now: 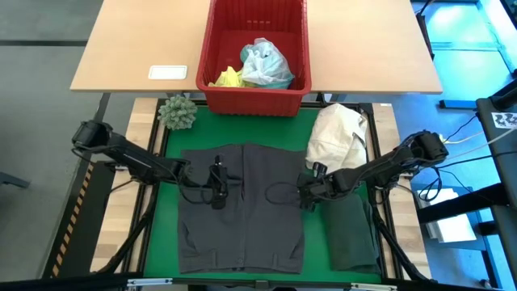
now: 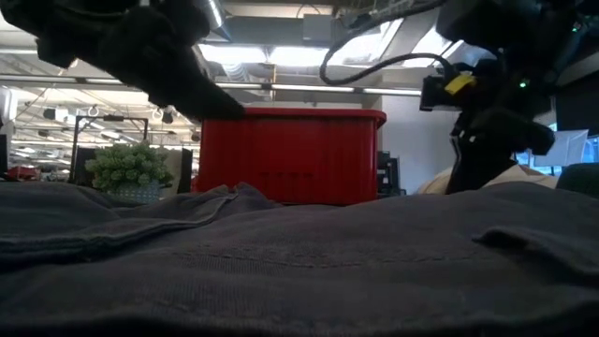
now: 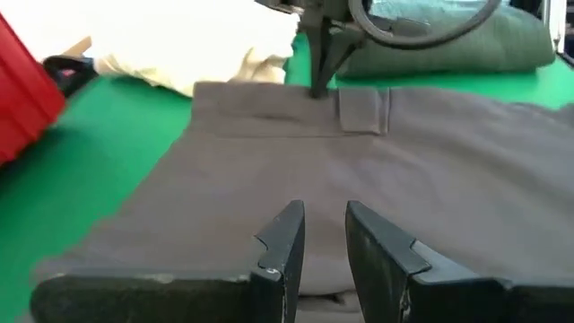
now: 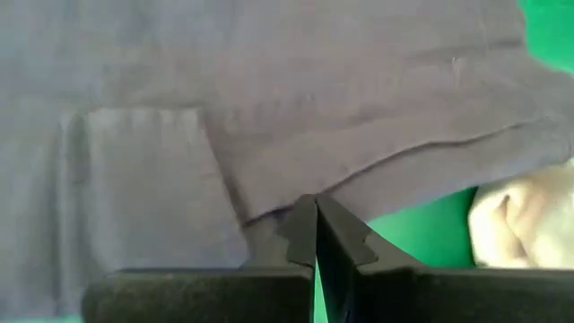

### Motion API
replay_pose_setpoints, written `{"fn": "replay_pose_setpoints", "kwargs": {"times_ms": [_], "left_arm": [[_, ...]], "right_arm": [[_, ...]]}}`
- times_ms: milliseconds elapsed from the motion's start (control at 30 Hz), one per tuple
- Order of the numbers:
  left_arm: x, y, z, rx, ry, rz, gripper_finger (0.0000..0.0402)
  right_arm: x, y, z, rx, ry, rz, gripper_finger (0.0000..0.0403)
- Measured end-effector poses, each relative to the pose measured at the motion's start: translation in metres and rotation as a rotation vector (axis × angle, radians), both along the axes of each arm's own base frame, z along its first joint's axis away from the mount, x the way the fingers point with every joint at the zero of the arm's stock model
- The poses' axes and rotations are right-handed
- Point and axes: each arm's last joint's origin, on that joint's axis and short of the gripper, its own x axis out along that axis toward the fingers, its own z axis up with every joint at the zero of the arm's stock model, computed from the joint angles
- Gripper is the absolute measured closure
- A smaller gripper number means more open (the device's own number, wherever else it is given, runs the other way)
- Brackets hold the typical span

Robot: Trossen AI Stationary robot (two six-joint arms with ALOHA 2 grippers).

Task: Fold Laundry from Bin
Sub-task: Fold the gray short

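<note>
Lying flat on the green mat of the table, the grey garment [image 1: 241, 206] looks soft, light and floppy (best pinched at an edge or corner). Over its left half, the left claw [image 1: 216, 187] stands narrowly parted, holding nothing visible; the right claw [image 1: 308, 192], fully closed, sits at its right edge.

Left gripper [image 1: 216, 196] fingers slightly parted, raised; right gripper [image 1: 305, 196] fingers pressed together.
</note>
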Motion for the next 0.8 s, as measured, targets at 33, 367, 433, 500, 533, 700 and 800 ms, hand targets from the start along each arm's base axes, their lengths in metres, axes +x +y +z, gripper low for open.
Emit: {"fn": "replay_pose_setpoints", "kwargs": {"times_ms": [33, 367, 433, 500, 533, 700, 800], "left_arm": [[0.002, 0.000, -0.003, -0.005, 0.006, -0.011, 0.0321], [0.013, -0.002, -0.018, -0.017, 0.037, -0.042, 0.0321], [0.014, -0.002, -0.019, -0.016, 0.044, -0.042, 0.0321], [0.014, -0.001, -0.021, -0.015, 0.051, -0.038, 0.0321], [0.014, 0.000, -0.021, -0.015, 0.052, -0.035, 0.0321], [0.014, -0.001, -0.020, -0.021, 0.048, -0.039, 0.0321], [0.014, -0.002, -0.020, -0.032, 0.049, -0.061, 0.0321]], "right_arm": [[-0.001, 0.000, -0.001, 0.002, 0.016, 0.001, 0.0402], [-0.016, -0.005, -0.005, 0.018, 0.191, 0.004, 0.0402], [-0.014, -0.004, -0.005, 0.035, 0.184, 0.008, 0.0402], [-0.011, -0.003, -0.005, 0.049, 0.151, 0.016, 0.0402], [-0.008, -0.002, -0.004, 0.056, 0.117, 0.026, 0.0402], [0.008, 0.003, 0.002, 0.053, -0.038, 0.112, 0.0402], [0.015, 0.005, 0.006, 0.038, -0.116, 0.152, 0.0402]]}}
